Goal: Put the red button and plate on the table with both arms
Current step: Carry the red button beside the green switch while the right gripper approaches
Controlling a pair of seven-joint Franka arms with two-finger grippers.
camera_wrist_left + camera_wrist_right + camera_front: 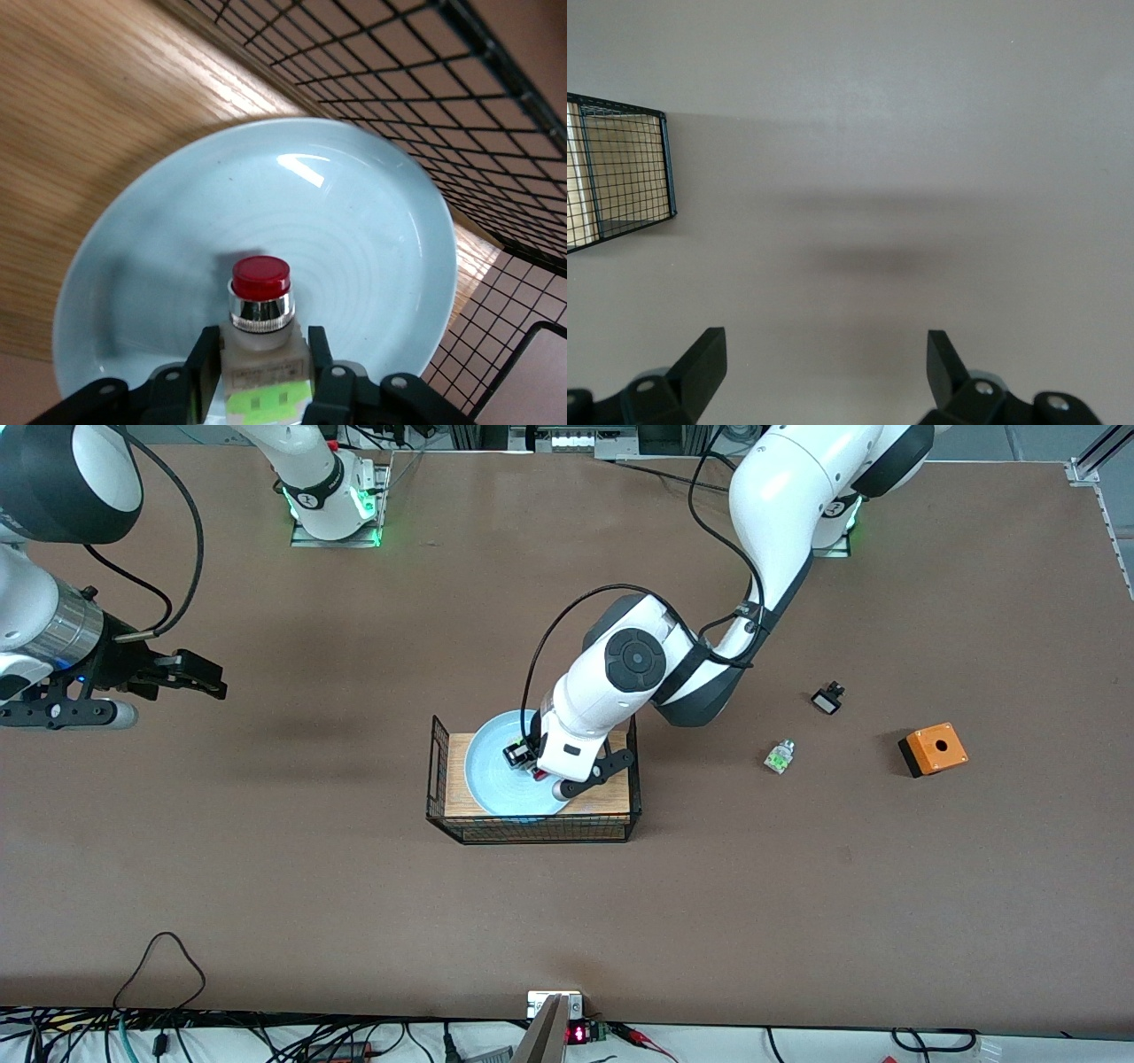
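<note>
The pale blue plate (pixel 496 772) lies on the wood top of the black wire rack (pixel 532 828) in the middle of the table (pixel 354 921). The red button (pixel 260 305), white and green with a chrome ring and dark red cap, rests on the plate (pixel 354 230). My left gripper (pixel 262 354) reaches down onto the plate (pixel 523 760) and is shut on the button's white body, one finger (pixel 202 363) pressed to each side. My right gripper (pixel 199 677) hangs open and empty over bare table toward the right arm's end, its fingers (pixel 704 359) far apart.
Toward the left arm's end lie a white-green part without a red cap (pixel 780 756), a small black-and-white part (pixel 827 698) and an orange box with a hole (pixel 933 749). The rack's wire walls (pixel 399 80) stand around the plate. Cables run along the table's near edge.
</note>
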